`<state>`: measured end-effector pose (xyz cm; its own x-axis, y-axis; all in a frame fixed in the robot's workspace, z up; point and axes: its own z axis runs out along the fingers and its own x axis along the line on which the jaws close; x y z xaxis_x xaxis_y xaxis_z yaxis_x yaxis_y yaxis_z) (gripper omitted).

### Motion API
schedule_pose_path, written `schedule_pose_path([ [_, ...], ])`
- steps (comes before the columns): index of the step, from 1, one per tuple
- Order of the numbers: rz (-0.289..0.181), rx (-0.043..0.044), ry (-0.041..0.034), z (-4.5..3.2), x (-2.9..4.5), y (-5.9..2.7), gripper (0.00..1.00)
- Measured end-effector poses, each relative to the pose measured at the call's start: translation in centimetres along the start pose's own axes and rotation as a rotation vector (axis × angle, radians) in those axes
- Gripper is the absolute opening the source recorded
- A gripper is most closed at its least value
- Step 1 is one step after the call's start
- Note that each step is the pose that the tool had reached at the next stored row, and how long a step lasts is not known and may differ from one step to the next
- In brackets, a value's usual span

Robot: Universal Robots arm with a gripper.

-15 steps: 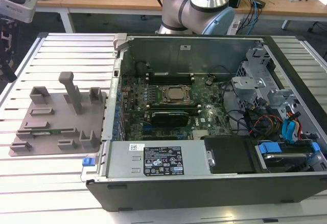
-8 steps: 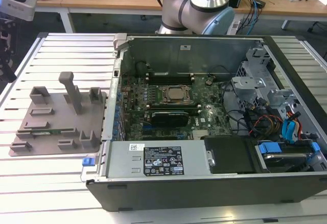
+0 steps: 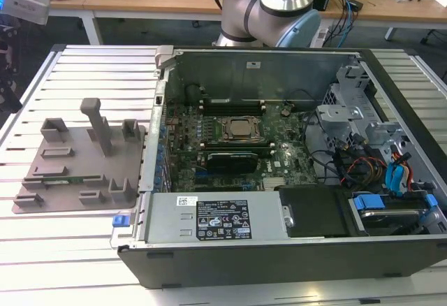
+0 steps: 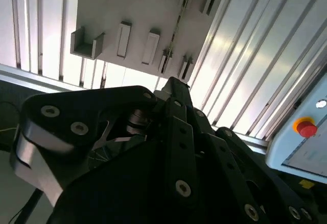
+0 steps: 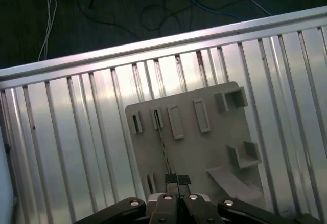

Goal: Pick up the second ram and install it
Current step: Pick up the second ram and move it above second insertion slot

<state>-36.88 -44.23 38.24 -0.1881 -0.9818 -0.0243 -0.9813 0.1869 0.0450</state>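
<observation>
The second ram (image 3: 73, 178) is a slim green stick standing on edge in the grey fixture plate (image 3: 105, 173), at the exterior view's left. In both wrist views it appears as a thin dark line across the plate (image 5: 163, 152) (image 4: 174, 32). My gripper (image 5: 177, 179) hangs well above the plate, roughly in line with the stick, and is shut with nothing in it. Its dark fingertips (image 4: 173, 87) meet at one point. The arm's base (image 3: 269, 2) stands behind the open computer case (image 3: 279, 257).
The motherboard (image 3: 230, 145), with its processor socket and black memory sockets, lies inside the case. Drive cages and loose cables fill the case's right side. Grey blocks and a tall post (image 3: 98, 124) rise from the fixture plate. A red stop button (image 4: 306, 128) sits beyond the slatted table's edge.
</observation>
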Motion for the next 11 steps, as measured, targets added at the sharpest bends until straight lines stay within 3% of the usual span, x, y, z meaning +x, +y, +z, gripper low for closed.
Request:
schedule_pose_path([
  [7, -0.091, -0.0022, 0.0041, 0.00, -0.01, 0.00, 0.10],
  [11, -0.095, -0.0023, 0.0043, 0.00, -0.01, 0.00, 0.10],
])
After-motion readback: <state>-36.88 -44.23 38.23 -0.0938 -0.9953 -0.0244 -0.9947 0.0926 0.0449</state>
